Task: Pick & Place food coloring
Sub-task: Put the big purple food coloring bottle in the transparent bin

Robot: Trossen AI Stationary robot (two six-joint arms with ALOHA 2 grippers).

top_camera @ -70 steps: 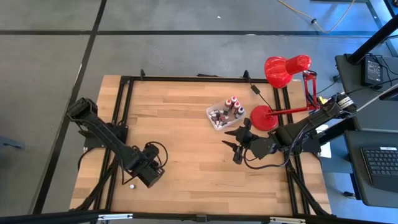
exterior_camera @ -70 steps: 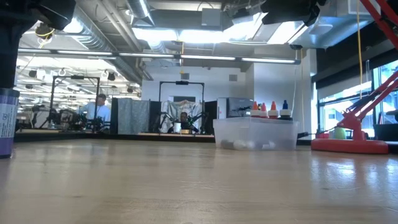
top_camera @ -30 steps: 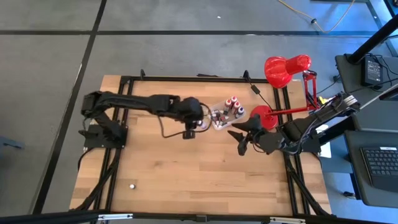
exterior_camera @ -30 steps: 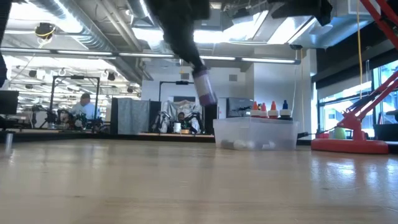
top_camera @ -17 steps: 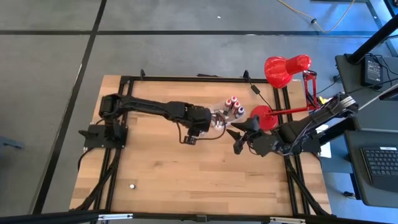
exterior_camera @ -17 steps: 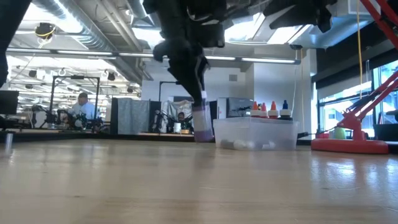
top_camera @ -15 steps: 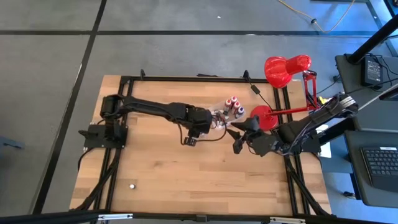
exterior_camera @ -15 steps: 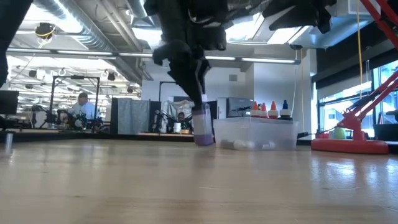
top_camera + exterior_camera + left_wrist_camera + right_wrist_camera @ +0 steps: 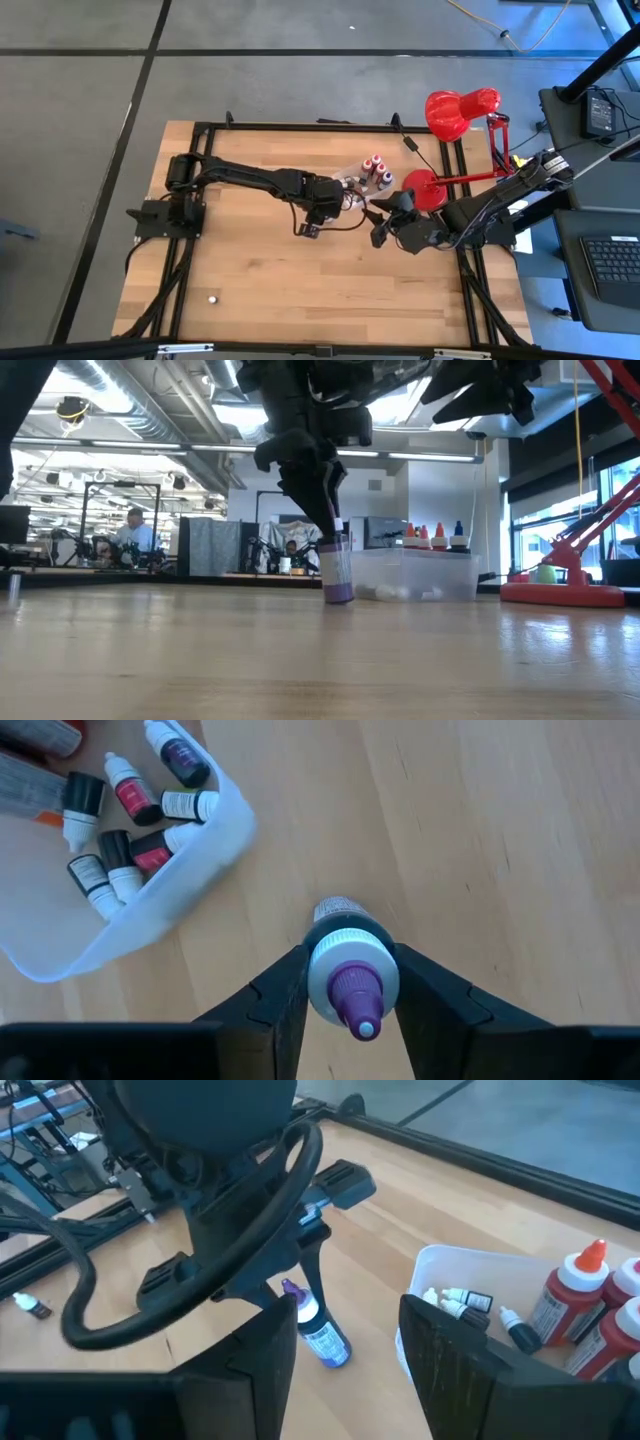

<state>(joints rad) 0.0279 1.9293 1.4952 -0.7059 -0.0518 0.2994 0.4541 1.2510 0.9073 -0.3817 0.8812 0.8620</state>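
My left hand (image 9: 352,982) gripped a purple-capped bottle (image 9: 347,970) by its neck, its base on the bare worktop (image 9: 260,270) just beside the clear tub (image 9: 455,1270). More small bottles (image 9: 120,815) lay inside the tub. My right hand (image 9: 345,1342) hovered over the tub's edge, fingers apart and holding nothing. One stray bottle (image 9: 212,298) stood well apart, near the worktop's front edge, open wood all around it.

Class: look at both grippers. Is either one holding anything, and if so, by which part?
The left gripper holds a purple-tipped bottle, jaws on either side of its white cap end. The right gripper holds nothing; its jaws stand open.
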